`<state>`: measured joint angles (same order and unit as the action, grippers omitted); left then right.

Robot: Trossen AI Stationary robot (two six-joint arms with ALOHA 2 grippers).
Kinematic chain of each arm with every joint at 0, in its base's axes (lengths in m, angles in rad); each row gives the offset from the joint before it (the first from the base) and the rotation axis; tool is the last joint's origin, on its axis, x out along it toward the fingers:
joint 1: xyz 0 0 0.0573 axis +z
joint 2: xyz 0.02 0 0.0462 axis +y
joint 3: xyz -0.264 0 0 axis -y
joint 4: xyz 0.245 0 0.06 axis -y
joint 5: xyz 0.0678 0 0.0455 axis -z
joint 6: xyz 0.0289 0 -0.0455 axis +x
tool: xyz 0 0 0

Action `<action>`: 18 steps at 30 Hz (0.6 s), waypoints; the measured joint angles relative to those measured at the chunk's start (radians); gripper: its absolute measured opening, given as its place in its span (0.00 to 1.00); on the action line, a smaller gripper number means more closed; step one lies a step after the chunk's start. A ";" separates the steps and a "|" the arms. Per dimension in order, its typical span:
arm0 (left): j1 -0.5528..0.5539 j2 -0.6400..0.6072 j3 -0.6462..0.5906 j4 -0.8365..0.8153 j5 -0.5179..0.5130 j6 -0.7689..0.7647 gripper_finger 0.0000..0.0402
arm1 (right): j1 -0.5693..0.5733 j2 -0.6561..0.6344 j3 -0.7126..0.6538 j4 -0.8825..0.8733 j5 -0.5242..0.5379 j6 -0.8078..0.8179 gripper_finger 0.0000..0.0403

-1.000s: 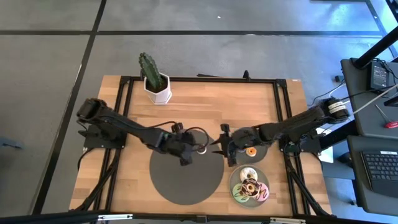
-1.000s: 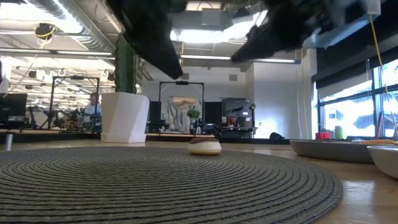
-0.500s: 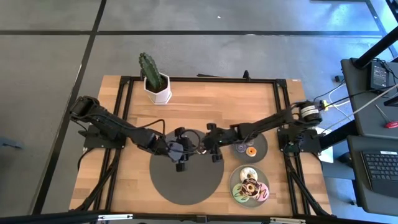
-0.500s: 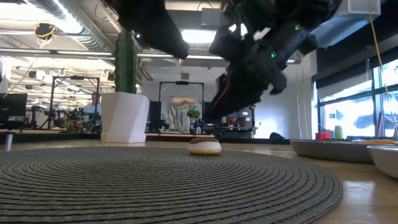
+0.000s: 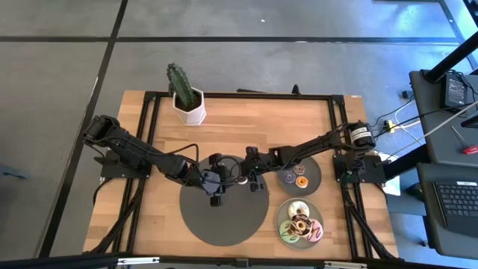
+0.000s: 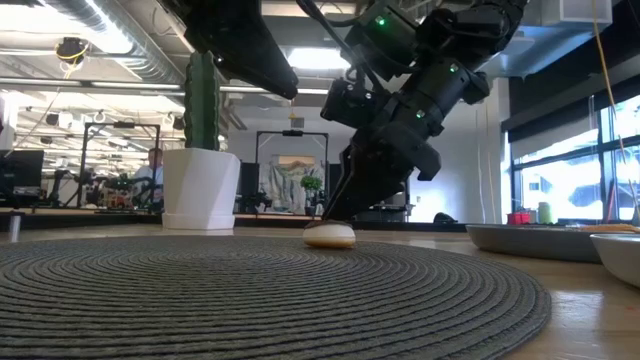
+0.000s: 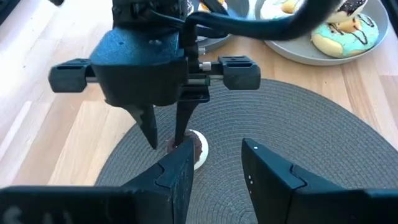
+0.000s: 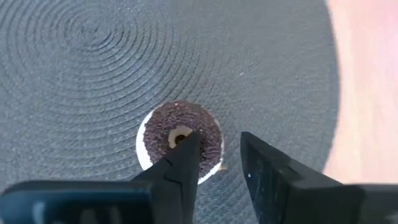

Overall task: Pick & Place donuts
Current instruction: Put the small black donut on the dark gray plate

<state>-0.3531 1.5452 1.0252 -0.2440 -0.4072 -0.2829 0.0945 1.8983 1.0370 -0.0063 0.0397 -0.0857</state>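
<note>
Right wrist view: my right gripper (image 8: 214,155), fingers apart, straddles choc donut (image 8: 180,142) rim w/ one finger in hole; I'd clench gently, lift straight.

Wooden table (image 5: 276,127): potted cactus (image 5: 185,96) upper left, dark round mat (image 5: 224,213) bottom centre, two grey plates (image 5: 311,173) (image 5: 282,222) lower right.

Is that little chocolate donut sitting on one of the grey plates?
No, the chocolate donut lies on the dark woven mat, with the right gripper poised around its edge.
</note>
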 joint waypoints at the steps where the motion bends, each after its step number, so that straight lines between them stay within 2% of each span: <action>1: 0.000 0.000 0.000 0.000 0.000 0.000 0.32 | -0.001 0.002 0.000 -0.003 -0.012 0.000 0.28; 18: 0.000 0.000 0.000 0.000 0.000 -0.001 0.32 | 0.000 0.015 0.000 -0.019 -0.018 0.004 0.04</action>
<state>-0.3531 1.5455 1.0252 -0.2440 -0.4076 -0.2840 0.0944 1.9133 1.0374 -0.0254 0.0216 -0.0818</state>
